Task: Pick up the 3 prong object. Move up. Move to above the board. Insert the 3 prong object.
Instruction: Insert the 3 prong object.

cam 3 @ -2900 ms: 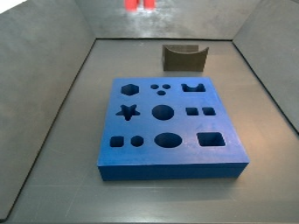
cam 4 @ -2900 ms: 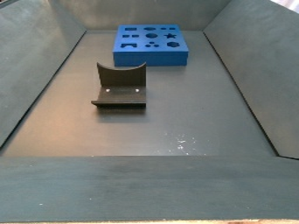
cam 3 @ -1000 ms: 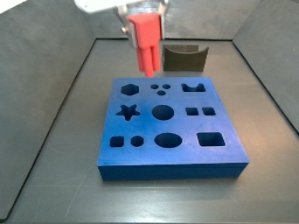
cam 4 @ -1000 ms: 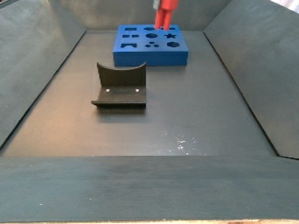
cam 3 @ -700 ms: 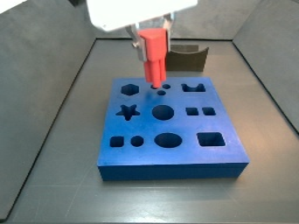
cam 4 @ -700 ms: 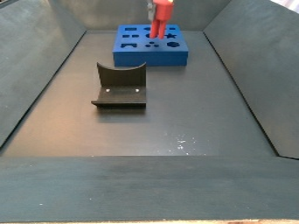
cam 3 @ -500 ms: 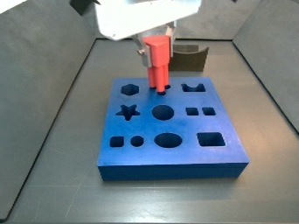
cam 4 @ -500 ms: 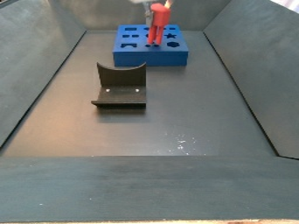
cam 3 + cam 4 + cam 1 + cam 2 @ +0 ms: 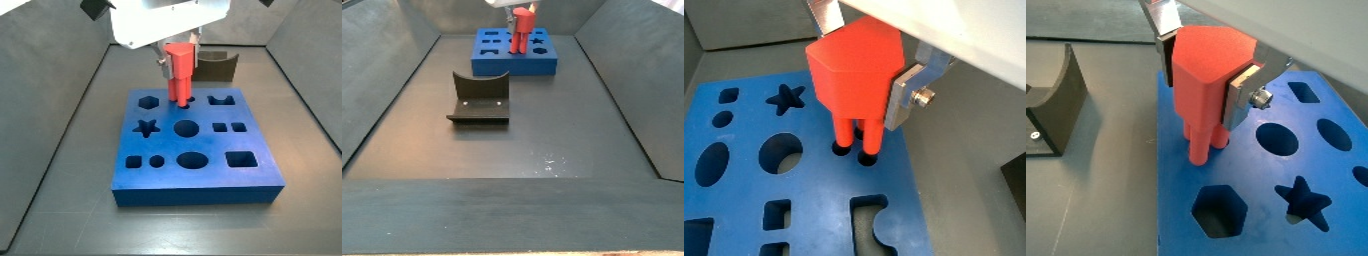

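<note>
The gripper point(image 9: 178, 58) is shut on the 3 prong object point(image 9: 178, 75), a bright red piece held upright by its blocky top over the far part of the board point(image 9: 201, 150). In a wrist view the red piece point(image 9: 851, 65) sits between the silver fingers point(image 9: 905, 92), and its prongs reach down to just over small round holes in the blue board point(image 9: 738, 190). It also shows in a wrist view point(image 9: 1207, 70) and in a side view point(image 9: 520, 25), just over the board point(image 9: 513, 57).
The fixture point(image 9: 480, 98) point(image 9: 214, 66) stands on the grey floor apart from the board; it also shows behind the board and beside it point(image 9: 1053, 100). Sloped grey walls enclose the floor. The board has star, hexagon, oval and square holes.
The gripper has come down from high above the board with the red piece in it. The prongs have gone from hanging in the air to just over the holes.
</note>
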